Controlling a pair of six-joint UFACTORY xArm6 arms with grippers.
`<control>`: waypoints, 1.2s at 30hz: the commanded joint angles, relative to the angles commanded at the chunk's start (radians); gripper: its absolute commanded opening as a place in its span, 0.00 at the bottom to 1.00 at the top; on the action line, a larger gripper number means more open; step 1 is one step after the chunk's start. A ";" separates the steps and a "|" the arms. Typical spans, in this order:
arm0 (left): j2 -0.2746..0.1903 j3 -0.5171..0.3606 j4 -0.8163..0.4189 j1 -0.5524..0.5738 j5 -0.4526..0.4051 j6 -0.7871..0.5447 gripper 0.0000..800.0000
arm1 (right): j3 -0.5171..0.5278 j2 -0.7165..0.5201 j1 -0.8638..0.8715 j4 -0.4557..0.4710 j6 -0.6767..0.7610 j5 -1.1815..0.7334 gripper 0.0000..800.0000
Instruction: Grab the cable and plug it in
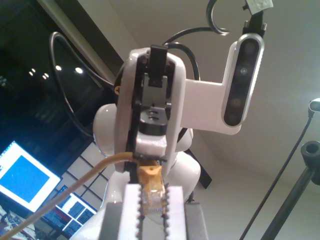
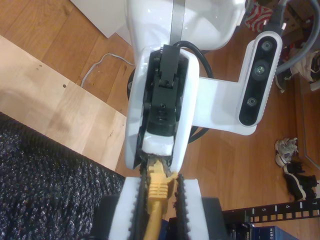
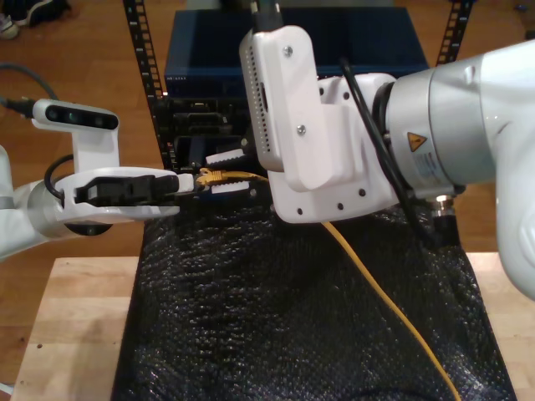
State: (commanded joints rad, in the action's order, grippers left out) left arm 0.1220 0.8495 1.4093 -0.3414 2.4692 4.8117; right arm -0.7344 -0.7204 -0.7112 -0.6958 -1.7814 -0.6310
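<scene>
The yellow cable (image 3: 368,276) runs across the black mat from the exterior view's lower right and up under the large arm. Its clear plug (image 1: 152,197) sits between the ribbed pads of my first gripper (image 1: 152,192), which looks shut on it. The yellow boot (image 2: 158,186) behind the plug lies between the pads of my second gripper (image 2: 160,182), also closed on the cable. The two grippers meet nose to nose in front of the rack, my first gripper (image 3: 194,178) from the exterior view's left and my second gripper (image 3: 224,175) from its right.
A dark equipment rack (image 3: 201,125) with ports stands just behind the grippers. A black textured mat (image 3: 292,334) covers the wooden table (image 3: 75,334). The second arm's bulky white wrist (image 3: 318,125) hides part of the rack.
</scene>
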 joint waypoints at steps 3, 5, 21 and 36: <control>0.000 0.002 0.000 0.000 0.000 0.000 0.03 | 0.000 0.000 0.000 0.000 0.000 0.000 0.22; 0.000 0.000 -0.002 0.000 0.000 0.000 0.03 | 0.000 0.000 -0.002 0.000 0.000 0.000 0.22; 0.000 0.002 -0.002 0.002 0.000 0.000 0.03 | 0.000 0.000 0.000 -0.008 0.000 0.000 0.18; 0.000 -0.008 0.000 0.002 -0.012 -0.003 0.75 | 0.006 0.000 0.000 -0.021 0.000 0.000 0.00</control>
State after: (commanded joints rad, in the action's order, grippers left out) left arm 0.1220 0.8418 1.4093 -0.3399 2.4569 4.8087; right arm -0.7282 -0.7204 -0.7112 -0.7173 -1.7814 -0.6310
